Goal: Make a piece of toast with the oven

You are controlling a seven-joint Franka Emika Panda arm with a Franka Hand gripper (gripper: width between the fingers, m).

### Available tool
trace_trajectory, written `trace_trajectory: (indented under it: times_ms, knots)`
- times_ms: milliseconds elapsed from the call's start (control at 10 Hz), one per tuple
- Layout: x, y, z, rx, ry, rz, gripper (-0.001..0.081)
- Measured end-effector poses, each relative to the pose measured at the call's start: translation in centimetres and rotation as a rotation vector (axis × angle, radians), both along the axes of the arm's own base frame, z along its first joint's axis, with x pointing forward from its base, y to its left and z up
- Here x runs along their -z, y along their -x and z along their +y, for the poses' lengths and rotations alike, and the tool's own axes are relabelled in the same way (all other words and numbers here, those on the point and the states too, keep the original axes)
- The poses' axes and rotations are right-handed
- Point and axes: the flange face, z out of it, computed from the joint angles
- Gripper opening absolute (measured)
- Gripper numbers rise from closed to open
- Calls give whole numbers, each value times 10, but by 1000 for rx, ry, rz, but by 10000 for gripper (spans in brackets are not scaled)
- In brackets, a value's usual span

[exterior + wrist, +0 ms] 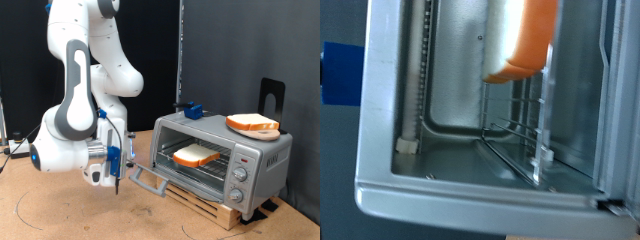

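The silver oven (262, 160) stands at the exterior view's right with its glass door dropped open and its grey bar handle (150, 181) low in front. The piece of toast (195, 155) lies flat on the wire rack inside. My gripper (116, 180) is held pointing sideways to the exterior view's left of the open door, apart from it, with nothing seen between its fingers. The wrist view looks into the oven cavity (450, 90) and shows the toast's orange crust (520, 45) on the wire rack (520, 140). No fingers show in the wrist view.
A second bread slice (252, 124) lies on the oven's top beside a small blue object (192, 110). Two round knobs (237, 180) sit on the oven's front. The oven rests on a wooden pallet (215, 208) on the brown table. A black curtain hangs behind.
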Motion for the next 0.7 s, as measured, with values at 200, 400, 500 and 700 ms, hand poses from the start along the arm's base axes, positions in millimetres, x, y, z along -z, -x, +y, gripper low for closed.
trace_trajectory:
  times_ms: [200,400,500,700]
  knots:
    - [-12,-4,17,-9,-5,-39,807]
    - [-19,-5,38,-44,-4,-44,807]
    - [-21,-3,52,-64,-13,-38,807]
    - [-23,4,80,-95,-28,-24,807]
